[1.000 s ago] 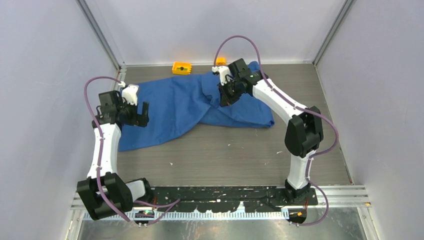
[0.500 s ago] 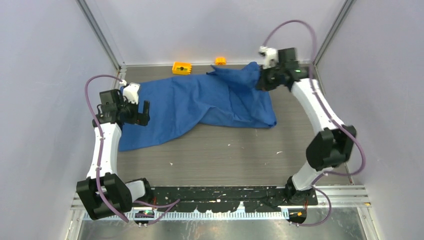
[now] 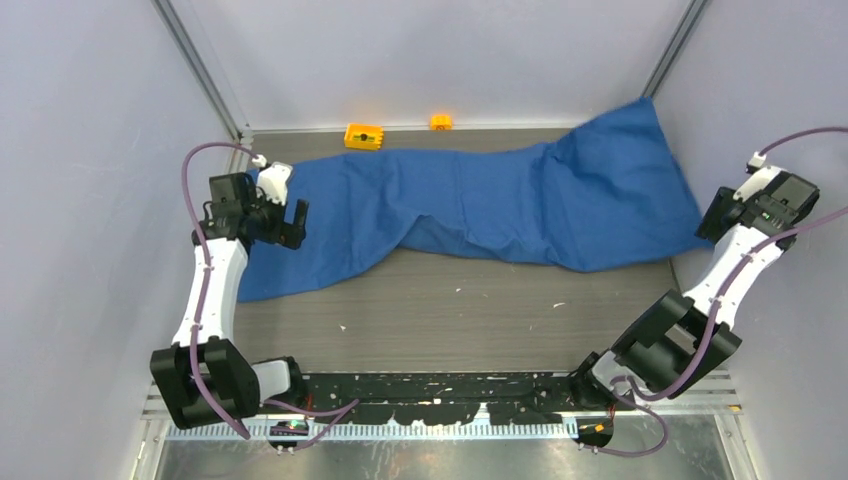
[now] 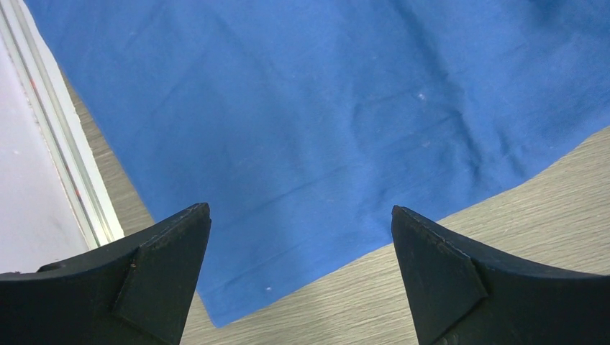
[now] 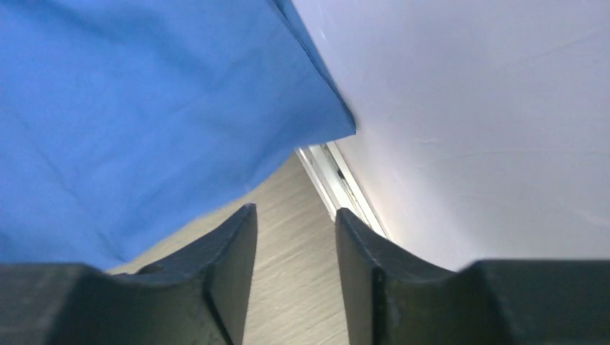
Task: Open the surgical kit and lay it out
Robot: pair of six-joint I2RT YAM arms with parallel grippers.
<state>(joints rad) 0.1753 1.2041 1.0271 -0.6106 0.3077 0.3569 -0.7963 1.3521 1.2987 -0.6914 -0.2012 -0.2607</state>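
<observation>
Cloth [image 3: 480,205] lies across the far half of the worktop [image 3: 450,320], left edge to right edge, w/ its far-right corner riding up the wall [image 3: 770,90]. We judge it's spread wide so kit items can sit on it. L fingers [image 4: 144,280] are wide open, hovering over the cloth's near-left corner and touching nothing, prob. to tug that end flat. R fingers [image 5: 223,266] are part-open w/ nothing between them, at the right edge just off the cloth. A mid-cloth fold wants smoothing.
</observation>
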